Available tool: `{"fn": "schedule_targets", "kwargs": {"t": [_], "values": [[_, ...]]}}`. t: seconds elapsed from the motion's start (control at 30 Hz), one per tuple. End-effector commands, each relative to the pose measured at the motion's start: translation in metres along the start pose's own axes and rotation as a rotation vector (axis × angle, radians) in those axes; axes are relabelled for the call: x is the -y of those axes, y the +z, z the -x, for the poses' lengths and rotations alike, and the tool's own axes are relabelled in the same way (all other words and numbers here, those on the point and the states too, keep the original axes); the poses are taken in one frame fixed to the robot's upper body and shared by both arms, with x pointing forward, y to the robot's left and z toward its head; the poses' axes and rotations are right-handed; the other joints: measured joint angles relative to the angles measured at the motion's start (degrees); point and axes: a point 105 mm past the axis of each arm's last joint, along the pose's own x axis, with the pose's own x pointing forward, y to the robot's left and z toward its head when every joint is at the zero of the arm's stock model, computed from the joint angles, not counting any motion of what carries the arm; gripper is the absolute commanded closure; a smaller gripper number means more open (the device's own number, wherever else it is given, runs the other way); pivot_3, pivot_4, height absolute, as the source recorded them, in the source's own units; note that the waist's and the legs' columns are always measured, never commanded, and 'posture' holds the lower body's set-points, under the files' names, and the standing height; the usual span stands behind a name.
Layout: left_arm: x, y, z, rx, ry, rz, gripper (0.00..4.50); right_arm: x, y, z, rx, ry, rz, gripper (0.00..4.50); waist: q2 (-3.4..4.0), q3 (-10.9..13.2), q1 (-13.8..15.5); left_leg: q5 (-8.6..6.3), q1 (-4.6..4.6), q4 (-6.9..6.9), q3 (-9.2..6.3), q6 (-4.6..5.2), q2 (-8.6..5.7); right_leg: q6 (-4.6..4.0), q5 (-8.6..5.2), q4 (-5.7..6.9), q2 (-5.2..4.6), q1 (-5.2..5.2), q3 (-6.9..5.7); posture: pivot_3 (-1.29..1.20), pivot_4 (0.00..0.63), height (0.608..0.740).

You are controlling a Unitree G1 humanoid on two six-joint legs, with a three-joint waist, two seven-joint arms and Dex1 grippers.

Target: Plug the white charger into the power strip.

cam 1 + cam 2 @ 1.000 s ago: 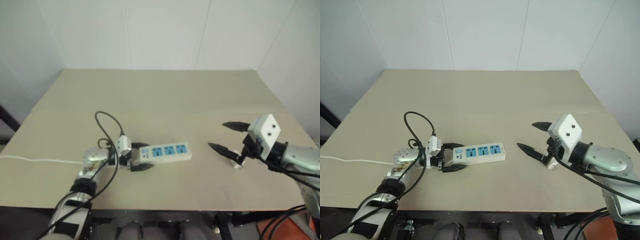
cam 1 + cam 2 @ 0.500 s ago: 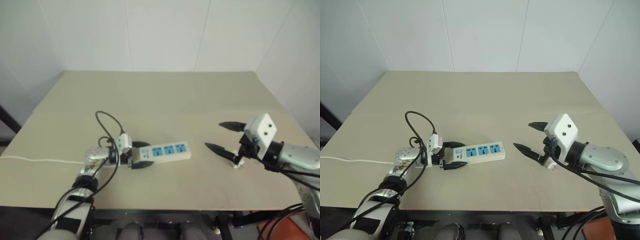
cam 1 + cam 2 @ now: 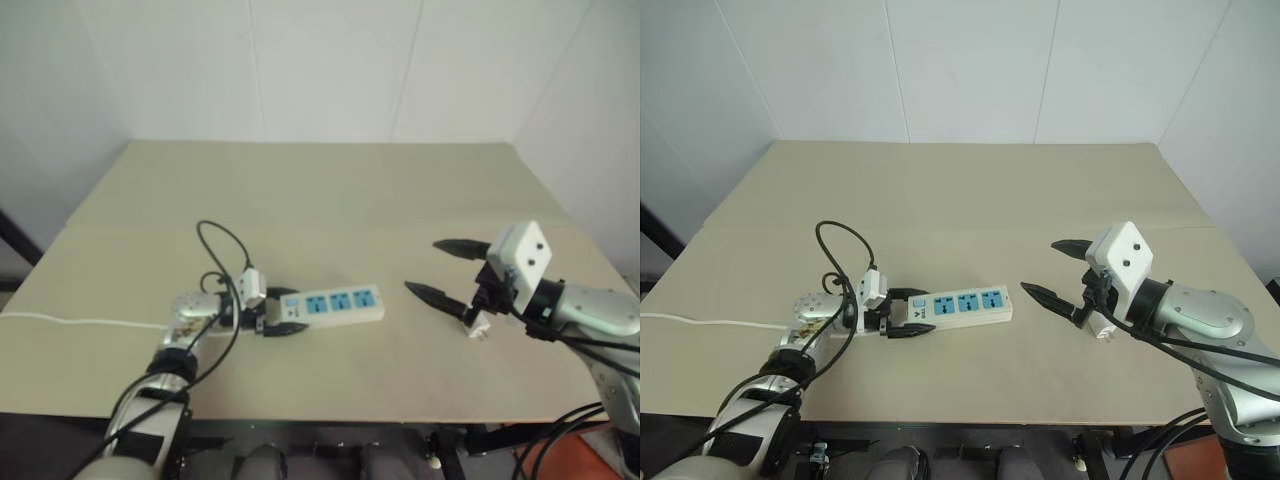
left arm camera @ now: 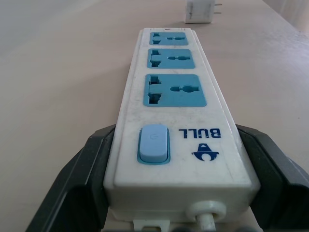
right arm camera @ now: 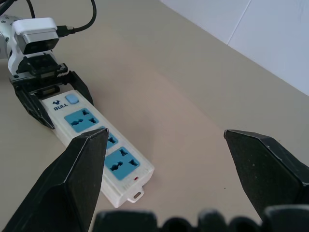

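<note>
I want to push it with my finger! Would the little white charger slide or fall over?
The white charger would probably slide easily: it looks small and light, and the table looks smooth. It looks boxy, so it likely won't roll. Its prongs stick out sideways, so a push might spin it.

- left gripper [image 3: 902,314] low at the table, pointing rightward, fingers [image 4: 72,183] closed on the strip's sides.
- right gripper [image 3: 1058,270] raised, fingers [image 5: 82,164] wide apart, pointing left.

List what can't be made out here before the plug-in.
- Charger: largely behind the right gripper in the eye views.
- Strip: cord cut off by the left wrist view's edge.
</note>
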Motion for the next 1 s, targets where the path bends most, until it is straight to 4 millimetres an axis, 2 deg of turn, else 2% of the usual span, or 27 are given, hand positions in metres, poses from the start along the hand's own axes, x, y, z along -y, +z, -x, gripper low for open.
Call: {"fn": "schedule_targets", "kwargs": {"t": [0.03, 0.13, 0.27, 0.43, 0.57, 0.7, 0.8, 0.87, 1.0], "values": [[0.022, 0.003, -0.005, 0.017, -0.121, 0.035, 1.21, 0.01, 0.012, 0.004, 0.026, -0.023, 0.04, 0.0, -0.01, 0.0, -0.09, -0.01, -0.04, -0.02, 0.0, 0.01, 0.0, 0.0, 0.0, -0.01, 0.0, -0.03, 0.0, 0.0, 0.15, 0.74], [0.032, 0.006, 0.001, 0.004, -0.154, 0.025, 1.21, 0.017, 0.011, 0.006, 0.007, -0.023, 0.032, 0.0, -0.02, 0.02, -0.17, -0.02, -0.15, -0.05, 0.0, 0.03, 0.03, -0.02, 0.01, -0.02, 0.01, -0.2, 0.0, 0.0, 0.15, 0.74], [0.042, -0.001, 0.006, -0.04, -0.169, 0.031, 1.21, 0.03, 0.008, 0.007, -0.078, -0.042, -0.017, 0.0, -0.02, 0.02, -0.24, -0.02, -0.31, -0.05, 0.0, 0.03, 0.06, -0.06, 0.03, 0.07, 0.05, -0.45, 0.0, 0.0, 0.15, 0.74], [0.043, -0.016, 0.005, -0.083, -0.133, 0.011, 1.21, 0.06, -0.011, 0.003, -0.399, -0.18, -0.252, 0.0, -0.02, 0.02, -0.41, -0.01, -0.33, -0.05, 0.06, 0.04, 0.09, -0.17, 0.08, 0.12, 0.06, -0.57, 0.06, 0.0, 0.15, 0.74], [0.043, -0.021, 0.004, -0.089, -0.12, 0.005, 1.21, 0.075, -0.012, 0.005, -0.626, -0.239, -0.457, 0.0, 0.13, -0.07, -0.28, -0.01, -0.36, -0.07, 0.15, 0.04, 0.1, -0.32, 0.17, 0.13, 0.05, -0.68, 0.16, 0.0, 0.15, 0.74], [0.046, -0.024, 0.002, -0.092, -0.127, 0.0, 1.21, 0.075, -0.009, 0.007, -0.762, -0.159, -0.519, 0.0, 0.18, -0.09, 0.2, -0.01, -0.51, -0.1, 0.19, 0.04, 0.1, -0.51, 0.27, 0.05, 0.01, -0.81, 0.13, 0.0, 0.15, 0.74], [0.047, -0.025, -0.001, -0.085, -0.124, 0.001, 1.21, 0.071, -0.015, 0.009, -0.882, -0.12, -0.529, 0.0, 0.31, -0.16, -0.02, -0.02, -0.54, -0.11, 0.28, 0.05, 0.1, -0.46, 0.25, 0.0, -0.02, -0.85, 0.19, 0.0, 0.15, 0.74], [0.048, -0.025, -0.003, -0.081, -0.124, 0.002, 1.21, 0.067, -0.025, 0.01, -0.969, -0.096, -0.546, 0.0, 0.39, -0.22, -0.09, -0.02, -0.52, -0.12, 0.32, 0.06, 0.1, -0.22, 0.11, 0.01, -0.01, -0.85, 0.23, 0.0, 0.15, 0.74], [0.05, -0.025, -0.005, -0.076, -0.125, 0.009, 1.21, 0.068, -0.048, 0.011, -1.097, -0.128, -0.57, 0.0, 0.45, -0.25, -0.04, -0.02, -0.52, -0.07, 0.37, 0.05, 0.1, -0.3, 0.05, 0.01, -0.03, -0.84, 0.25, 0.0, 0.15, 0.74]]}}
